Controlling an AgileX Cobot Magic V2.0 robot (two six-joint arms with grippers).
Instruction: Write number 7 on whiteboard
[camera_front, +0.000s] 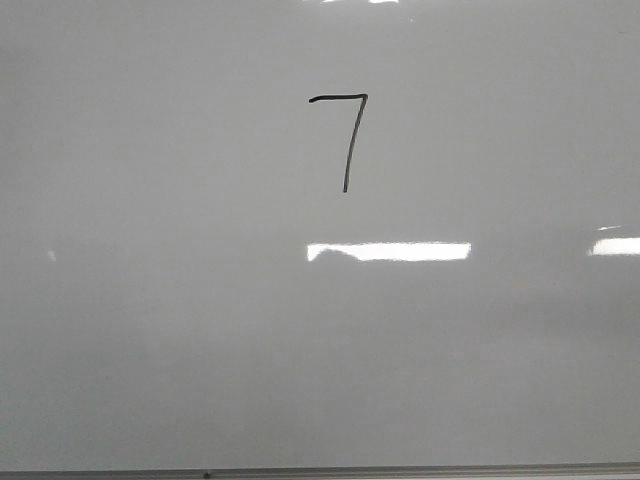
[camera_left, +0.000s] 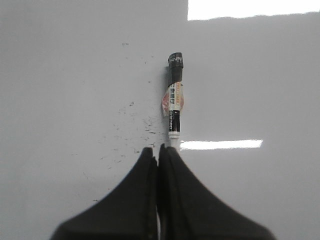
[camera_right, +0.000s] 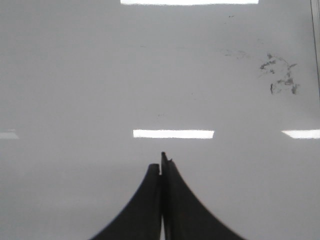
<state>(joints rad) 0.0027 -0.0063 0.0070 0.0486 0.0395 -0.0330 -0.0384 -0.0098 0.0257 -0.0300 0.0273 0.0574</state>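
A thin black number 7 (camera_front: 345, 140) is drawn on the whiteboard (camera_front: 150, 320), above the middle of the front view. Neither gripper shows in that view. In the left wrist view my left gripper (camera_left: 158, 149) is shut, its jaws pressed together with nothing between them. A black and white marker (camera_left: 174, 100) with a black cap lies on the whiteboard (camera_left: 60, 75) just beyond the fingertips, a little to one side of the seam; its near end is hidden behind one finger. My right gripper (camera_right: 161, 162) is shut and empty over bare whiteboard (camera_right: 75, 75).
The board's thin grey metal edge (camera_front: 400, 470) runs along the bottom of the front view. Bright rectangular light reflections (camera_front: 390, 251) lie on the glossy surface. Faint ink specks (camera_left: 130, 130) sit near the marker, and a dark smudge (camera_right: 279, 77) lies near the board's edge.
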